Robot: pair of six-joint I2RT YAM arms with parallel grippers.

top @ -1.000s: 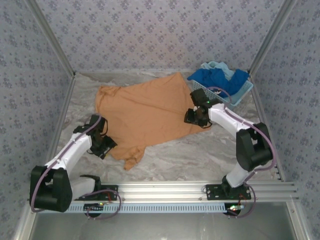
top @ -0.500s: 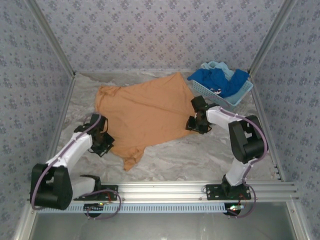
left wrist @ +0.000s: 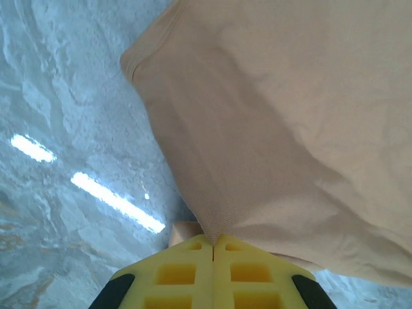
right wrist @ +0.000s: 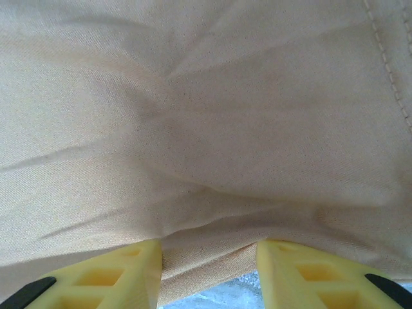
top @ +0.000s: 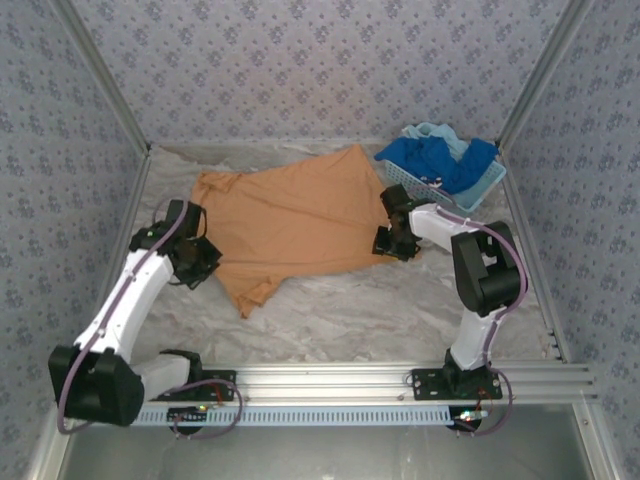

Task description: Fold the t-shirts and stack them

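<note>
Left arm [top: 125,300] stretched forward-left, raised; left gripper [left wrist: 213,241] fingers pressed together, pinching orange t-shirt [left wrist: 290,116]; right arm [top: 485,268] folded, elbow raised; right gripper [right wrist: 209,248] fingers apart.

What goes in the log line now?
left pincer: shut on orange t-shirt | right pincer: open around its edge | blue t-shirts: in basket

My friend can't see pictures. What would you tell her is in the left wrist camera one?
The yellow left gripper is shut at the bottom of the picture, pinching a fold of the orange-tan t-shirt, which spreads up and to the right. The grey marbled table, with bright streaks of reflected light, shows on the left.
</note>
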